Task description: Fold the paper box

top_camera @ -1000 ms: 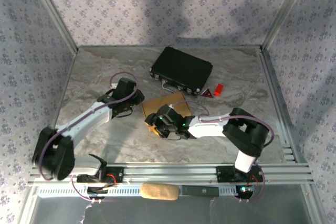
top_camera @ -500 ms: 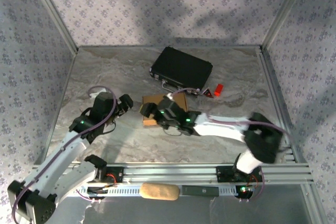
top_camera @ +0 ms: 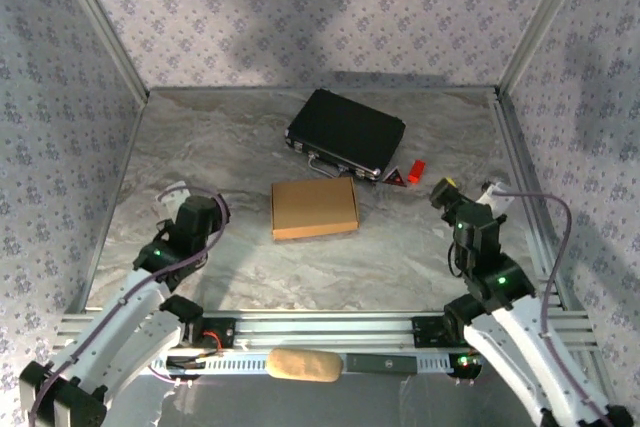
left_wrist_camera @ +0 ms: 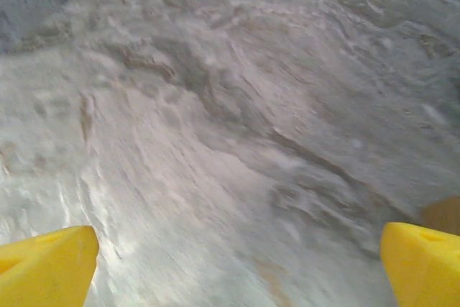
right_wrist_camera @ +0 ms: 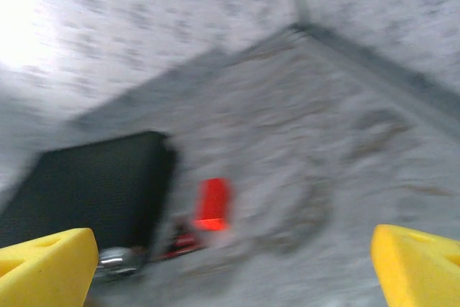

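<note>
Paper box (top_camera: 314,208) lies closed as a flat tan rectangle on the table (top_camera: 230,137), just in front of the black case (top_camera: 346,133) and not touching it. No flap stands up and no slit shows from above, so the folding looks finished, or very nearly so. Whether the last flap is properly tucked cannot be told from this height, and that is the only thing that might be left. Nothing is held. The left gripper (top_camera: 172,192) sits well to the left of the case and nearer the arm bases, with its jaws spread wide over bare table. The right gripper (top_camera: 447,190) sits to the right of the case, just as wide and just as empty. Only the overhead view gives the whole box and both arms drawn away from it. The left wrist view adds the yellow fingertips (left_wrist_camera: 47,264) far apart above marbled surface. The right wrist view, blurred, looks back at the case's latch side and at the small red piece (right_wrist_camera: 213,203) beside it.
</note>
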